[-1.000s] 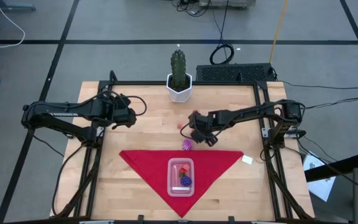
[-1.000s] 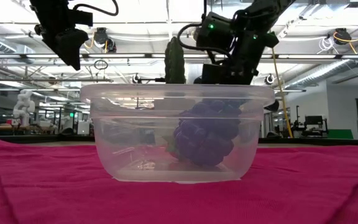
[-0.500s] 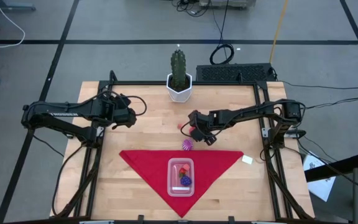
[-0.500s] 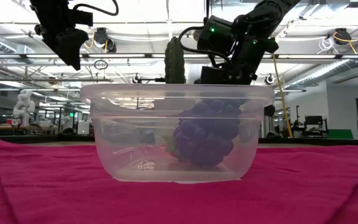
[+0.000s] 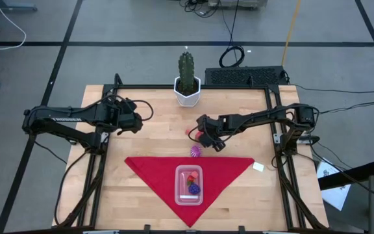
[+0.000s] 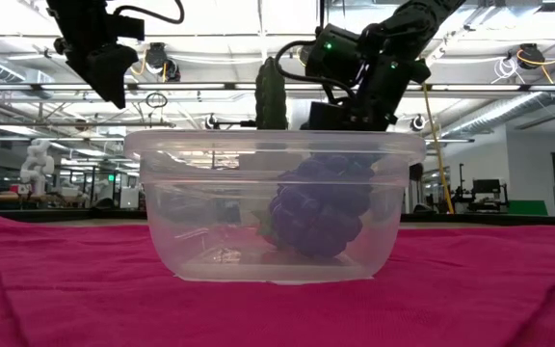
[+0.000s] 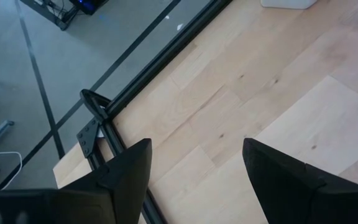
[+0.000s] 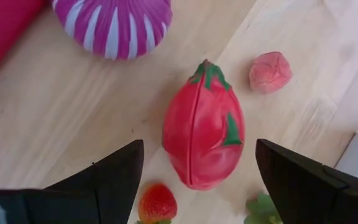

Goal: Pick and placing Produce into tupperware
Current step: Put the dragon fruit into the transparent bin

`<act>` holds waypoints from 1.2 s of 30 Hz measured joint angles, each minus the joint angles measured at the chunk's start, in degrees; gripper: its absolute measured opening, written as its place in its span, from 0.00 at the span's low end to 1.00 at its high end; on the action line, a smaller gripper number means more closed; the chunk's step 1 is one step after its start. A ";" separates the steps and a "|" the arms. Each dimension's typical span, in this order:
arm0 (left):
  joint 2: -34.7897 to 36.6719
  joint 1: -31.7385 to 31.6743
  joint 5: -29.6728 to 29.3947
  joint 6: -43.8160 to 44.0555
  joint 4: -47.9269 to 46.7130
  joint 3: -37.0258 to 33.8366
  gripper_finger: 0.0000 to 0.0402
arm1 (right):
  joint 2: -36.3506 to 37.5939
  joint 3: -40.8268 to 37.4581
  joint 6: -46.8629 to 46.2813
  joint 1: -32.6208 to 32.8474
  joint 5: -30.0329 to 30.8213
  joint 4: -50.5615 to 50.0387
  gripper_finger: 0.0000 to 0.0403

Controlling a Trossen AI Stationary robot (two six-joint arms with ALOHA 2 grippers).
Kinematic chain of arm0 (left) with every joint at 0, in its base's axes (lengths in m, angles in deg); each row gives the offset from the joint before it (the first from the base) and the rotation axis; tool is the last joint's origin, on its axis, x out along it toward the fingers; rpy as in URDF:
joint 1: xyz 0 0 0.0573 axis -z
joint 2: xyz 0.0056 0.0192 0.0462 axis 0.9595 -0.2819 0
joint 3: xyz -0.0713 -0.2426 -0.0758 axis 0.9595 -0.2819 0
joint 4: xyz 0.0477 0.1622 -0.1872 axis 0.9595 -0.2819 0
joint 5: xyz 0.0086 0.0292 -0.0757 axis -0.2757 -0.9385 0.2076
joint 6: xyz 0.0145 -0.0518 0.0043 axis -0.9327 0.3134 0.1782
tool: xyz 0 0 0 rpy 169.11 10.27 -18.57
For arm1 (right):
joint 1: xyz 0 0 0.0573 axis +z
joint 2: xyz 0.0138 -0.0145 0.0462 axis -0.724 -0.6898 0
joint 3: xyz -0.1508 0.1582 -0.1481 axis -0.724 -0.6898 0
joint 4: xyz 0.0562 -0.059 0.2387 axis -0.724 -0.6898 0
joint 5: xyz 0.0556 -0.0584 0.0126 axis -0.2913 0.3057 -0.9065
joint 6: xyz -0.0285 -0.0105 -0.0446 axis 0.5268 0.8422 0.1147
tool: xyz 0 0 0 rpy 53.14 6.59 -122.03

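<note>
Right gripper: jaws spread, nothing held, poised over dragon fruit. Fingers to be lowered astride it, strawberry avoided.

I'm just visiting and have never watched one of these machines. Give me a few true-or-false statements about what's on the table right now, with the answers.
1. The right gripper hangs open above a red dragon fruit. True.
2. The clear tupperware is empty. False: it holds a dark purple piece and a red one.
3. The tupperware sits on a red cloth. True.
4. The striped purple-white piece lies inside the tupperware. False: it lies on the wooden table, by the cloth's edge.
5. The left gripper holds a strawberry. False: its fingers are open and empty.
</note>
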 joint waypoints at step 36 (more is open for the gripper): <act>0.00 0.00 -0.07 -0.28 0.55 0.00 0.64 | -4.17 0.13 -4.31 -0.13 -2.64 2.44 0.75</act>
